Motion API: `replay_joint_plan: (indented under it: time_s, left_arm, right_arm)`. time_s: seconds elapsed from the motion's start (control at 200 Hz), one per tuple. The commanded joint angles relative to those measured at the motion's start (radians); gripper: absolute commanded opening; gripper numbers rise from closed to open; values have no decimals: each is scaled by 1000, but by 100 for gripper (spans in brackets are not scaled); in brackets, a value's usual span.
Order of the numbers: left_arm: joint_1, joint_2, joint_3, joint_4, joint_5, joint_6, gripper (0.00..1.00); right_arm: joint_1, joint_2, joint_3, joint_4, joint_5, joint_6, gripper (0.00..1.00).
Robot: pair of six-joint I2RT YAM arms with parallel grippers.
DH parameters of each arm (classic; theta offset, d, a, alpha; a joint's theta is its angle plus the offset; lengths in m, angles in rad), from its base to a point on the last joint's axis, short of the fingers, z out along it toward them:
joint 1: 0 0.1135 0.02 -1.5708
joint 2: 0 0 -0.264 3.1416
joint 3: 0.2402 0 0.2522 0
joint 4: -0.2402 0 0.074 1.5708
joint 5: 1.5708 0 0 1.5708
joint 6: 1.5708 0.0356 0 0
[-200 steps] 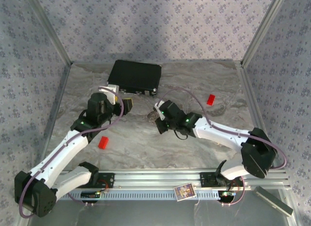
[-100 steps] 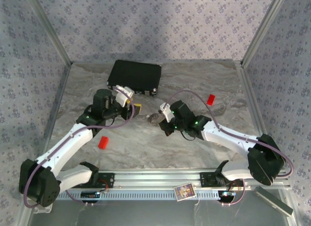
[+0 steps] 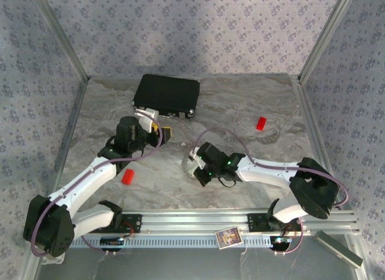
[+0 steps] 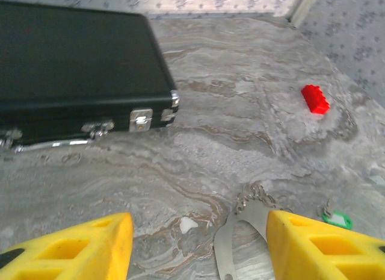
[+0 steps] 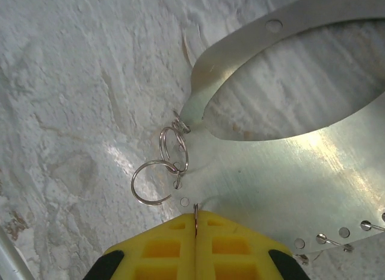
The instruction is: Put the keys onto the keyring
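Note:
The keyring is a flat silver band with a row of small holes and small split rings hanging from it. It lies on the marbled table. My right gripper is shut on a thin wire ring at the band's edge. From above, that gripper sits at the table's middle, beside the keyring. My left gripper hovers open, its yellow fingers wide apart. The keyring's loop lies just inside the right finger. A green-headed key lies to the right.
A shut black case lies at the back, close ahead of the left gripper. One red block lies near the left arm, another at the back right. The metal rail runs along the near edge.
The right gripper has pulled toward the near edge, dragging the keyring with it. The left gripper's fingers have narrowed a little, and it drifted right, then slightly back.

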Motion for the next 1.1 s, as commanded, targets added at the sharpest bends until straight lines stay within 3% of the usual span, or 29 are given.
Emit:
replay_joint_plan:
  time_s: [0.0,0.57,0.71,0.894,1.099]
  left_arm:
    - [-3,-11,-25,55,-73,-137,61]
    - [-12,-22,-55,76,-74,-178,65]
    - [-12,-33,-58,76,-72,-177,66]
    - [-12,-44,-62,70,-73,-175,66]
    - [-12,-53,-65,67,-74,-172,66]
  right_arm:
    - [31,32,2,-43,44,62,0]
    - [90,152,43,-98,17,98,0]
    - [89,151,46,-91,-15,108,12]
    - [84,144,46,-72,-51,127,16]
    - [84,144,56,-86,-34,136,12]
